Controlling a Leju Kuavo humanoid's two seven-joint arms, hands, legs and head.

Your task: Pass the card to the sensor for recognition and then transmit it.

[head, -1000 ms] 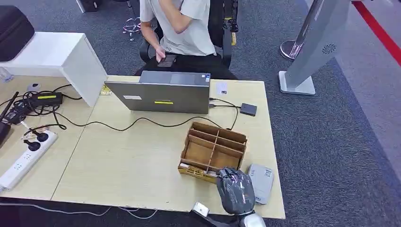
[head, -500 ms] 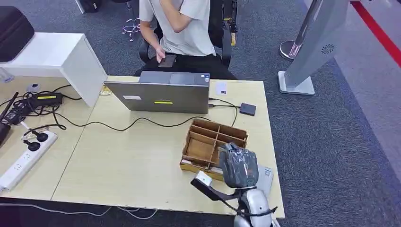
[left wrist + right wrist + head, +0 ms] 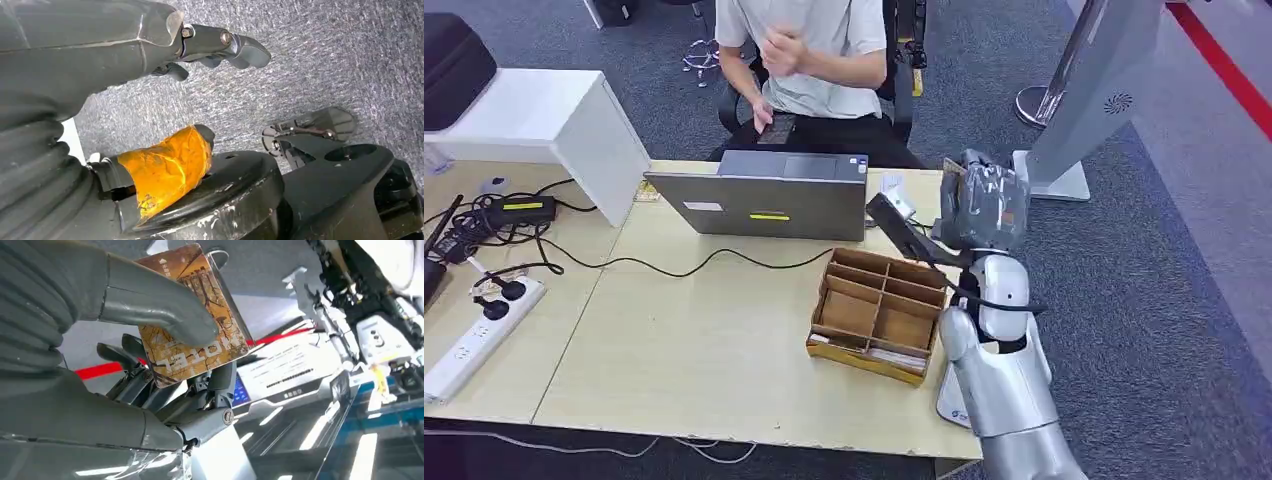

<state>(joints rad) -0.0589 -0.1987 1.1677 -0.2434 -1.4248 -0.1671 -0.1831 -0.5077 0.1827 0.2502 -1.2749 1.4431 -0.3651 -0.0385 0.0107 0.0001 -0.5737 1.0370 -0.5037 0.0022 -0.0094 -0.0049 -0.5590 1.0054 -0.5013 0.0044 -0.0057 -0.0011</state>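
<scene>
Card (image 3: 192,315), one only, sits pinched in the right hand (image 3: 980,205): in the right wrist view the thick grey thumb presses on its printed face while the darker fingers (image 3: 210,407) back it from behind, so the hand is clamped on it. It is a flat, glossy rectangle with a brown and orange pattern and pale lettering, and a small corner of it (image 3: 951,167) peeks above the hand in the head view. That hand, wrapped in a shiny grey cover, is raised above the far right part of the bench (image 3: 694,350), beyond the wooden tray (image 3: 879,312), on a silver arm (image 3: 996,370) that comes up from the near right. The tray is a single light-brown box split by thin partitions into several compartments, with a flat pale item along its near edge. One small grey card reader (image 3: 953,405) lies on the bench's near right corner, partly hidden by the arm. One grey laptop (image 3: 759,200) stands at the far edge, its black cable trailing across the pale wood-grain top. A person (image 3: 809,60) in a light shirt sits behind it. The left hand (image 3: 125,55) hangs over grey carpet, fingers apart and holding nothing.
</scene>
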